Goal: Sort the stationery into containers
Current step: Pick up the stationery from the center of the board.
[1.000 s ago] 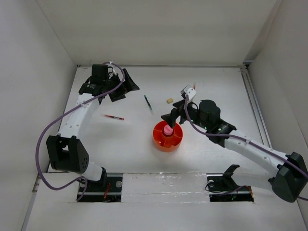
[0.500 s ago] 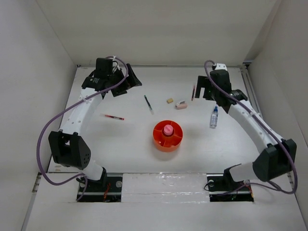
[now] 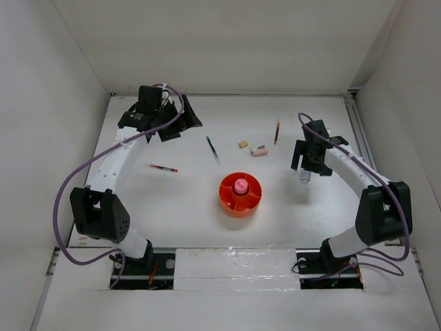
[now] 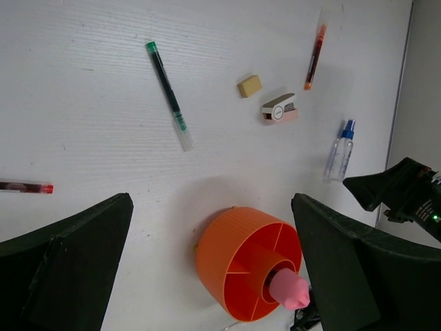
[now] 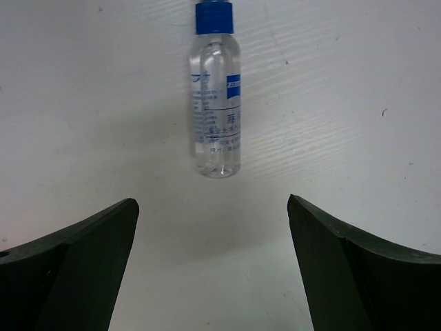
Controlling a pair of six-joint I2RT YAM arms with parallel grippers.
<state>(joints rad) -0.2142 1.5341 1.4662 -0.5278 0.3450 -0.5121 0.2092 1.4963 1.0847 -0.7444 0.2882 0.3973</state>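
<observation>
The orange organiser tray [image 3: 226, 201] sits at mid-table with the pink tube [image 3: 240, 186] upright in its central cup. My right gripper [image 3: 306, 164] is open and empty, right over the clear bottle with blue cap [image 5: 216, 110], which lies flat just ahead of its jaws. My left gripper [image 3: 180, 121] is open and empty at the far left. On the table lie a dark pen [image 3: 212, 148], a red pen [image 3: 164, 167], a second red pen [image 3: 276, 131], a tan eraser [image 3: 242, 144] and a small pink stapler. The left wrist view shows the tray [image 4: 217, 255] and tube [image 4: 288, 289].
White walls close the table at the back and both sides. A rail runs along the right edge [image 3: 362, 148]. Purple cables loop off both arms. The bottle is mostly hidden under my right gripper in the top view.
My right arm left the tray, swung to the far right, then came nearer and now hangs over the bottle. The pink tube stays in the cup. The left arm barely moved.
</observation>
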